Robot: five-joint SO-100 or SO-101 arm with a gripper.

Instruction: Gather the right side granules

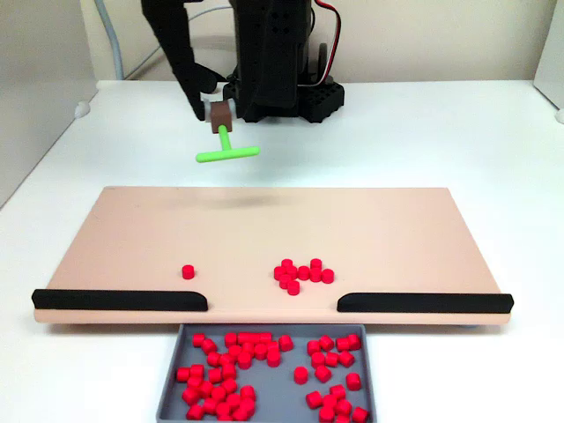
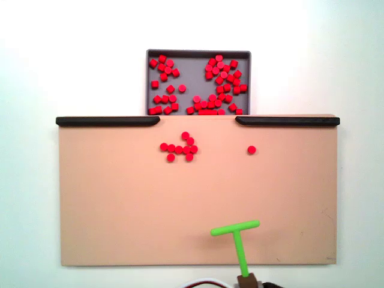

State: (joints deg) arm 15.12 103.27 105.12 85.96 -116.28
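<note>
In a fixed view, 1 gray tray (image 1: pixel 169 381) holds many red granules (image 1: pixel 231 366). On the tan board (image 1: pixel 132 238) lie 1 lone granule (image 1: pixel 188 271) and about 10 clustered (image 1: pixel 301 272). Beyond, the gripper (image 1: pixel 211 107) is clamped on 1 green T-stick (image 1: pixel 226 152).

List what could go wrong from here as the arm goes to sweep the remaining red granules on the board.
1. The granule cluster sits near the gap between the black rails; an off-line push with the green T-shaped tool could jam granules against a rail instead of dropping them into the grey tray.
2. The lone granule lies apart and could be missed.
</note>
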